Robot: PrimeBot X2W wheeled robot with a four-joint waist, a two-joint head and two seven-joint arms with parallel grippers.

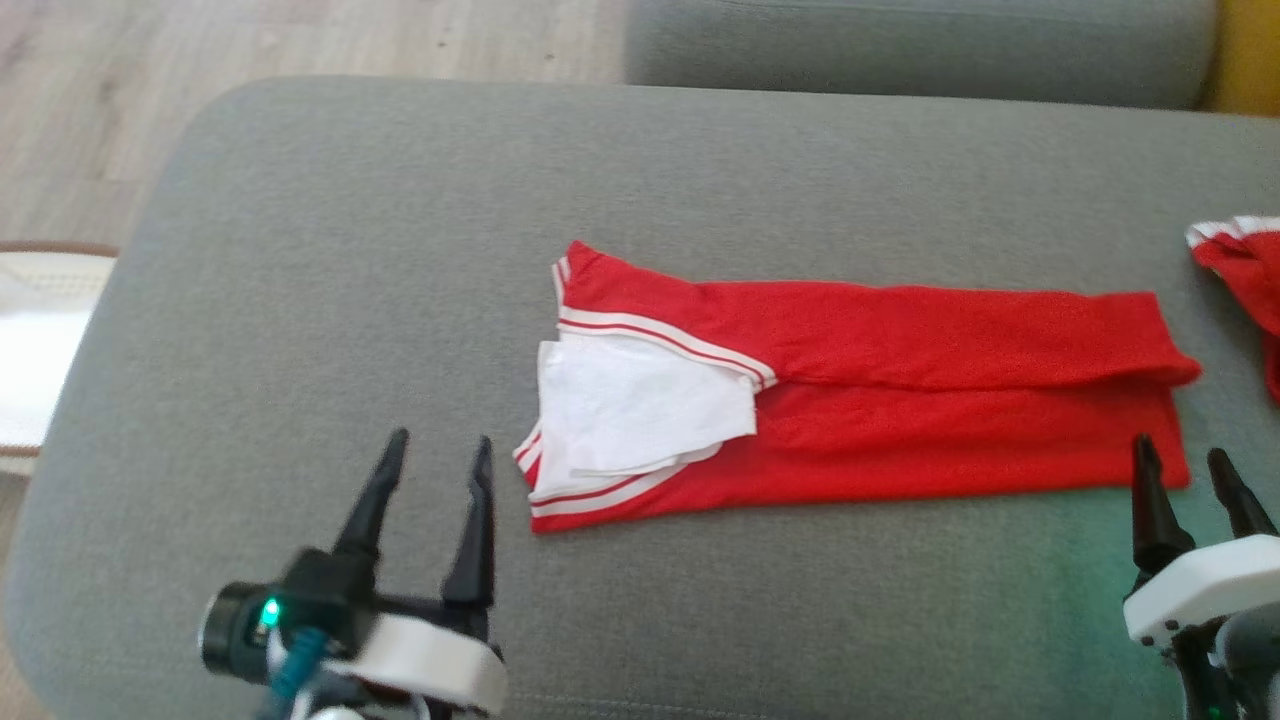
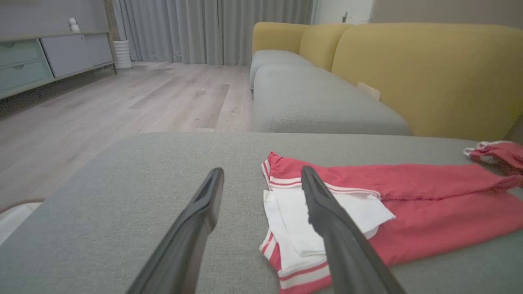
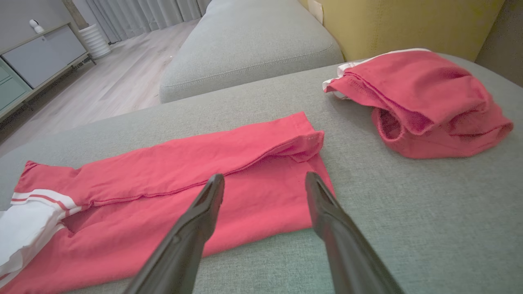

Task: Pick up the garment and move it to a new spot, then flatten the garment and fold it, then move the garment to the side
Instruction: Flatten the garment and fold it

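Note:
The garment [image 1: 900, 390] is red with white sleeves and red-and-white striped trim. It lies folded into a long strip on the grey cushion [image 1: 330, 250], white sleeve end to the left. It also shows as the garment [image 2: 429, 204] and the garment [image 3: 184, 188]. My left gripper [image 1: 440, 448] hovers open near the strip's lower left corner, empty. In the left wrist view the left gripper [image 2: 261, 173] points at the white sleeve. Open and empty, my right gripper [image 1: 1180, 455] stands at the strip's lower right corner; in its own view the right gripper [image 3: 264, 177] sits over the hem.
A second red garment [image 3: 425, 102] lies bunched on the cushion at the right, seen also as a red edge [image 1: 1240, 270]. A second grey seat [image 2: 310, 98] with a yellow backrest [image 2: 429, 69] stands behind. Wooden floor [image 2: 81, 114] lies to the left.

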